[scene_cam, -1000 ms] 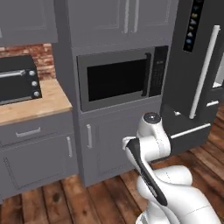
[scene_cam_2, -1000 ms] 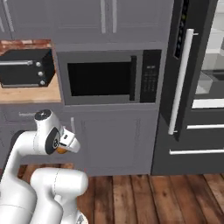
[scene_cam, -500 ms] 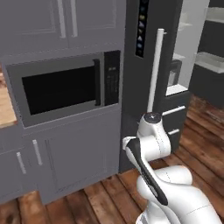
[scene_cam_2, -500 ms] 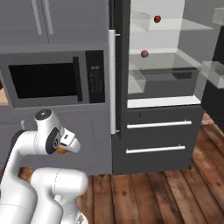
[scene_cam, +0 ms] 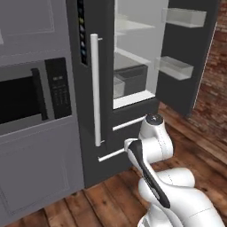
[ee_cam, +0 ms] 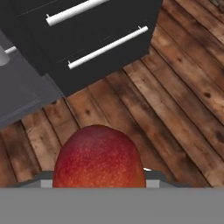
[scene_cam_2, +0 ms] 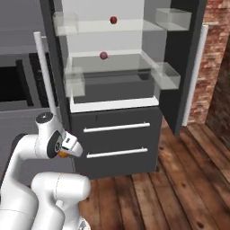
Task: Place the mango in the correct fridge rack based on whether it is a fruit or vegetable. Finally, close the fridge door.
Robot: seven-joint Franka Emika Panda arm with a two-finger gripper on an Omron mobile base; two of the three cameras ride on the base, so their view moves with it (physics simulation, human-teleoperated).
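The mango sits right up against the hand camera, a big reddish-orange lump low in the hand view, with the wooden floor and the two dark fridge drawers with white bar handles behind it. From the right base view there's just a sliver of orange poking out under the gripper, which is tucked in close to the robot's own body, low and in front of the fridge's lower drawers. So the gripper looks clamped on the mango, though the fingertips themselves are hidden behind the fruit.

The fridge is wide open. The fridge door on the right swings out toward the brick wall, its long white handle on the outer edge and clear bins on the inner face. Inside, the fridge rack holds a pinkish-red ball, and the shelf above it has a small red fruit. Below are the clear box-shaped drawers.

In the left base view the other door with the strip of coloured icons stands beside the microwave, and the arm is folded up just in front of the fridge.
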